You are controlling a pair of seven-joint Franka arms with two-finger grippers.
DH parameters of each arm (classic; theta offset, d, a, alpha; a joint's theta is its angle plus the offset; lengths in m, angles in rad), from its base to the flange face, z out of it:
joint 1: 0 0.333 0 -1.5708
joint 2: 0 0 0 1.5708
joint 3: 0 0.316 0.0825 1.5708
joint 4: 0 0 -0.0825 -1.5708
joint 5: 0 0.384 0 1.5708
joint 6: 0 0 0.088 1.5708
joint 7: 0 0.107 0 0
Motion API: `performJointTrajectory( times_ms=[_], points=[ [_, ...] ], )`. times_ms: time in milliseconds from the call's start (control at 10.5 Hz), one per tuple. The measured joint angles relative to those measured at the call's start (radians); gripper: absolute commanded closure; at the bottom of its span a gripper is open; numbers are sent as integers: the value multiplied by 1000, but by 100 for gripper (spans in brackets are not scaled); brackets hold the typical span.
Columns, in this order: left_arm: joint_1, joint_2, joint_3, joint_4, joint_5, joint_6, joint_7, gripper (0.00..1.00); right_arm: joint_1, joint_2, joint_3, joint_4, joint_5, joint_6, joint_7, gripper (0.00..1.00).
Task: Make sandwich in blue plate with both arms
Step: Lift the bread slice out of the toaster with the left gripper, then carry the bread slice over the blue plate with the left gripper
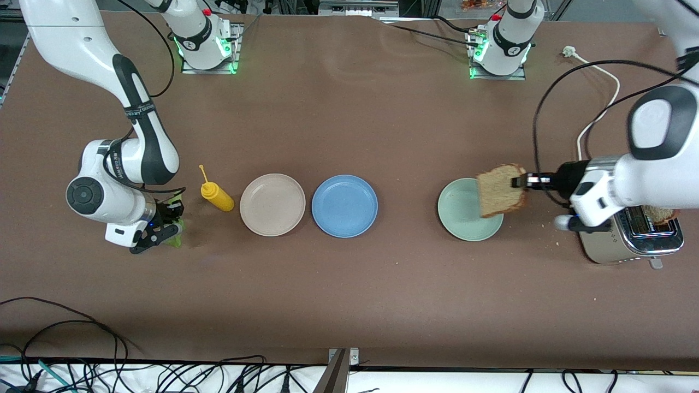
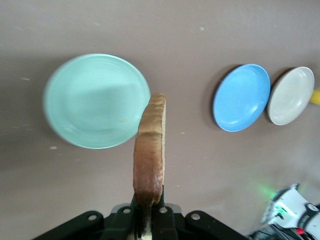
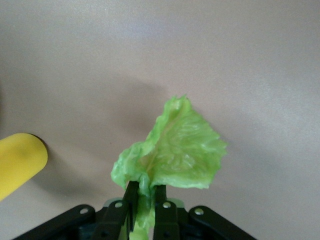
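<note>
The left hand (image 1: 519, 182) is clamped on one edge of a wholegrain bread slice (image 1: 499, 191), which it carries on edge over the rim of the pale green plate (image 1: 461, 215), at the toaster's side. The left wrist view confirms the grip: the slice (image 2: 149, 150) stands upright from the closed fingers, crust uppermost. The edge hold appears chosen so the slice can be laid flat on release.

The blue plate (image 1: 344, 206), the intended assembly point, lies bare near the middle of the counter (image 1: 349, 109), just beside the beige plate (image 1: 272, 204) and well apart from the carried slice. A second slice (image 1: 659, 214) shows in the toaster (image 1: 633, 234) at the left arm's end of the counter.

The right hand (image 1: 158, 232) is low at the right arm's end of the counter, near the yellow squeeze bottle (image 1: 217, 196), and is clamped on a lettuce leaf (image 3: 172, 152) by its stem end, the crinkled blade hanging free.

Judgement: each arm has taken one ingredient; nothing is on the blue plate yet. The bread needs to go down first as the base, with the lettuce to follow.
</note>
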State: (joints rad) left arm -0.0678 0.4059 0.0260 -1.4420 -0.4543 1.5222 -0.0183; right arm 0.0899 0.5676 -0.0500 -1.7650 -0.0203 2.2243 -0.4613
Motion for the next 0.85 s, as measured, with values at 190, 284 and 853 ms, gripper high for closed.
performJointTrajectory(
  times_ms=[190,284,853],
  points=[
    [-66,61,-1,-8,-199,66,-44,100,0,0,-1,1,0,-2,0,82],
    [-109,99,-1,-9,-325,121,-67,100,0,1,-1,1,0,-4,0,82],
    [-393,290,-1,-10,-578,580,-78,100,-3,2,-3,1,1,-6,0,83]
  ],
)
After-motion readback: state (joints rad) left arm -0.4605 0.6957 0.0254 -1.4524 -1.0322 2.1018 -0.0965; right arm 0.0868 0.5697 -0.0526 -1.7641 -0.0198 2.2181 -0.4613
